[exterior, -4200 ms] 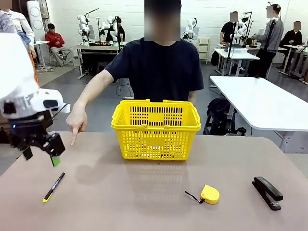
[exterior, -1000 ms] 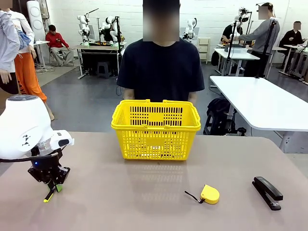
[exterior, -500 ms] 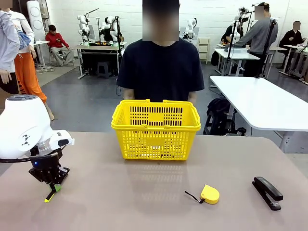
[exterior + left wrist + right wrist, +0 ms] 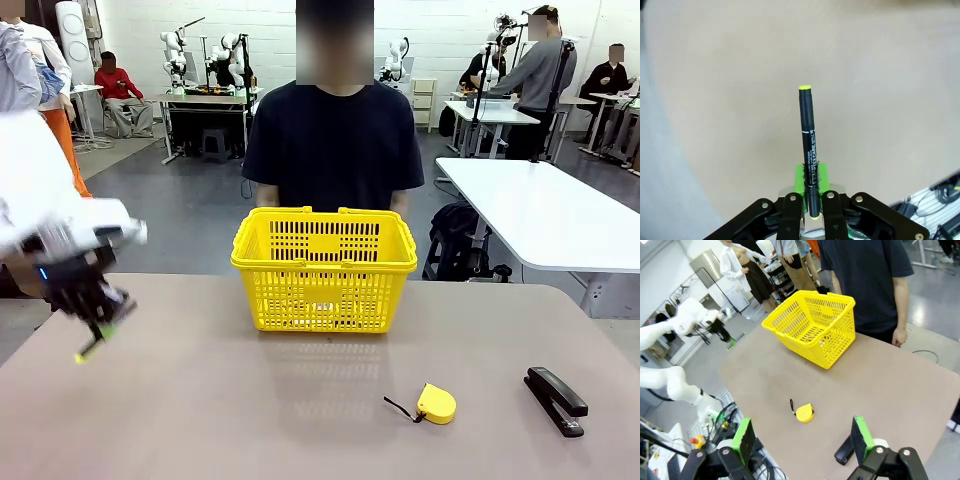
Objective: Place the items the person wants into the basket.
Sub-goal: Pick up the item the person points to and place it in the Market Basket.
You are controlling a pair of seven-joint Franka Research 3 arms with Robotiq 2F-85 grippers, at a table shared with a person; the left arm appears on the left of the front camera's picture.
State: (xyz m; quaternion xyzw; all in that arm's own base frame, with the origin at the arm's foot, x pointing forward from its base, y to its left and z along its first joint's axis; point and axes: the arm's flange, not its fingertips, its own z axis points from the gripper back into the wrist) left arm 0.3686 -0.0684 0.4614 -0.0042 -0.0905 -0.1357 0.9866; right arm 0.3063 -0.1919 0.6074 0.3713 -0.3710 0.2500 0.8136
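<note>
From the front I see my left gripper point(image 4: 95, 322) above the brown table point(image 4: 320, 420), clamped on the black pen point(image 4: 90, 347); the yellow basket point(image 4: 324, 268) sits before the person point(image 4: 335, 140), tape measure point(image 4: 436, 403) and stapler point(image 4: 555, 399) nearer me. Left wrist: pads point(image 4: 800, 181) pinch the pen over bare tabletop. Right wrist: my right gripper point(image 4: 802, 440) stands wide, holding nothing; grey floor and other workbenches lie beyond.

A thin black pen point(image 4: 807, 150) with a yellow end (white print along its barrel) is pinched in the left claw point(image 4: 97, 325), raised off the worktop point(image 4: 300, 400) and tilted yellow end down. The bright yellow basket point(image 4: 324, 268), slotted-sided, stands upright mid-worktop before the person point(image 4: 335, 145) in a dark T-shirt.
</note>
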